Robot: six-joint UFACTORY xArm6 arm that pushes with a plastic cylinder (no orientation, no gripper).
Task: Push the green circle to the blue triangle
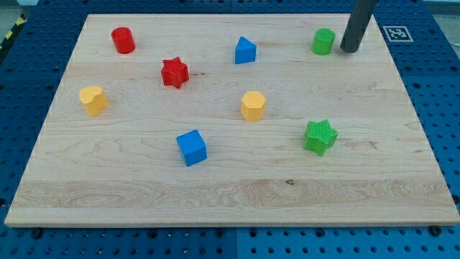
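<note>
The green circle (323, 41) is a short green cylinder near the view's top right of the wooden board (230, 194). The blue triangle (245, 50) stands to its left, near the top middle, well apart from it. My tip (350, 50) is the lower end of a dark rod coming down from the top edge; it stands just right of the green circle, very close to it, with a thin gap or light contact that I cannot tell apart.
A red cylinder (123, 39) stands at top left, a red star (174, 73) below it, a yellow block (93, 100) at left, a yellow hexagon (253, 105) in the middle, a blue cube (192, 147) lower middle, a green star (320, 136) at right.
</note>
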